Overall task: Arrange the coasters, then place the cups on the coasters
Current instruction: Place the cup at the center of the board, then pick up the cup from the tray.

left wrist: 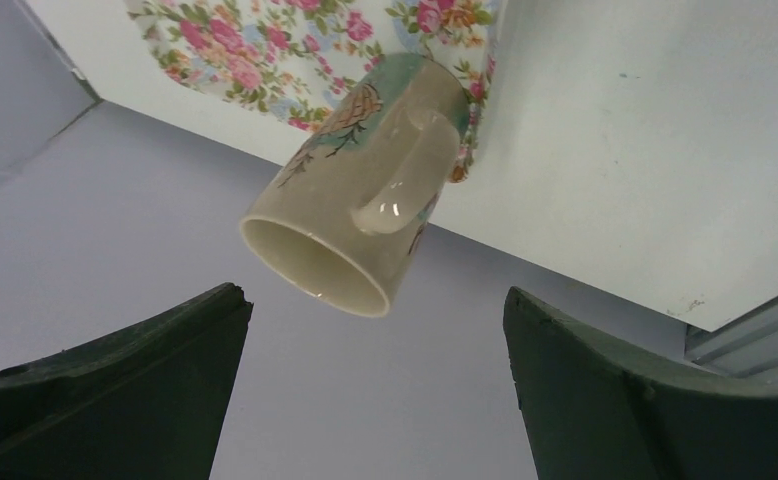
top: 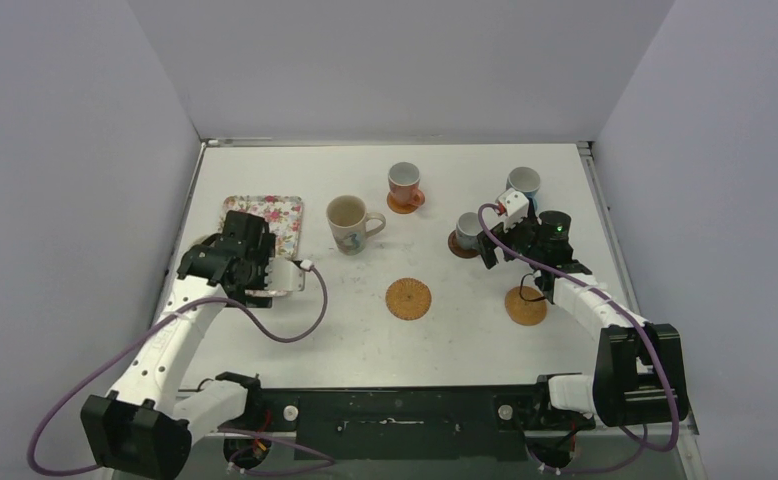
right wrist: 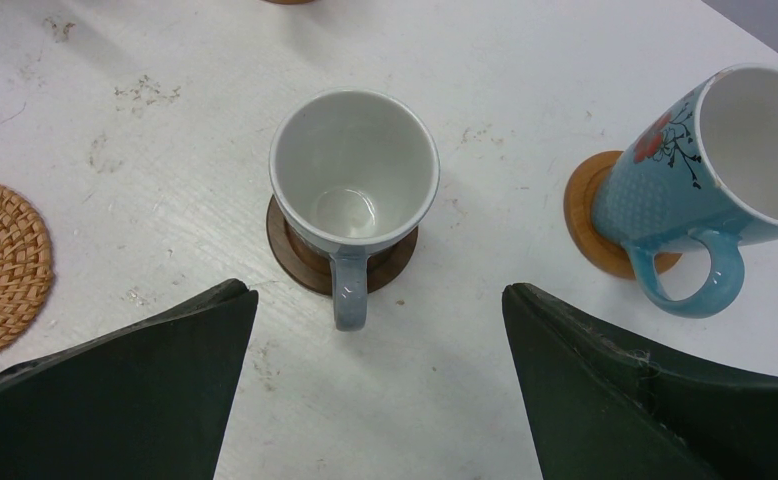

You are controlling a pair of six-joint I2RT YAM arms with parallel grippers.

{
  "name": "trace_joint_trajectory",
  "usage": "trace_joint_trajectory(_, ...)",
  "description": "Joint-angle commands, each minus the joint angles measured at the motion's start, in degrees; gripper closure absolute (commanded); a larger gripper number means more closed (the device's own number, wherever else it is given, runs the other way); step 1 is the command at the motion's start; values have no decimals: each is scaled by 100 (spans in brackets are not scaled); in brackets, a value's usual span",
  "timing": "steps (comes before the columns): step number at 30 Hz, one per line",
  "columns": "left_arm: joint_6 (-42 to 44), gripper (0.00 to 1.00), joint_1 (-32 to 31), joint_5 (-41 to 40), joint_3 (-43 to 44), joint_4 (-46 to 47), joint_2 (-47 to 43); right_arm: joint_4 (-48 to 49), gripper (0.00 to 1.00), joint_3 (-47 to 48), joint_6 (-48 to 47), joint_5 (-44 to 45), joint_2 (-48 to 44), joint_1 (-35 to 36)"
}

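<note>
- Grey small ceramic mug (right wrist: 353,170) stands on a dark brown round coaster (right wrist: 300,262), mid-frame before the right gripper (right wrist: 373,288), which is spread wide and empty.
- Light blue mug (right wrist: 705,170) sits on an orange-tan disc (right wrist: 590,215), frame right.
- Left gripper (left wrist: 373,293), jaws wide apart and holding nothing, faces a large cream mug (left wrist: 355,200) at the floral rectangular tray (left wrist: 235,50).
- Overhead: salmon-pink mug (top: 403,180) on an orange coaster (top: 397,206), upper centre; second cream mug (top: 346,222) lower left of it; woven tan coaster (top: 408,298) lower centre, another woven coaster (top: 526,306) lower right.
</note>
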Motion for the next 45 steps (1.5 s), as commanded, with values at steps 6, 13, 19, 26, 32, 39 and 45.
trace_joint_trajectory(6,823,4,544,86,-616,1032,453,174,0,170,-38,-77,-120,-35)
trace_joint_trajectory(13,976,14,661,117,-782,1699,758,172,0,178,-38,-59,-107,-38)
trace_joint_trajectory(19,1150,46,706,187,-1001,2147,807,166,0,187,-38,-66,-85,-38)
trace_joint_trajectory(26,1152,67,709,284,-998,2181,901,166,0,178,-38,-59,-113,-38)
trace_joint_trajectory(32,1054,100,705,503,-866,2042,997,166,0,187,-38,-60,-109,-36)
trace_joint_trajectory(39,942,100,694,715,-678,2053,1036,166,0,178,-38,-51,-112,-37)
trace_joint_trajectory(45,636,100,693,798,-206,2280,1099,166,0,178,-38,-59,-102,-34)
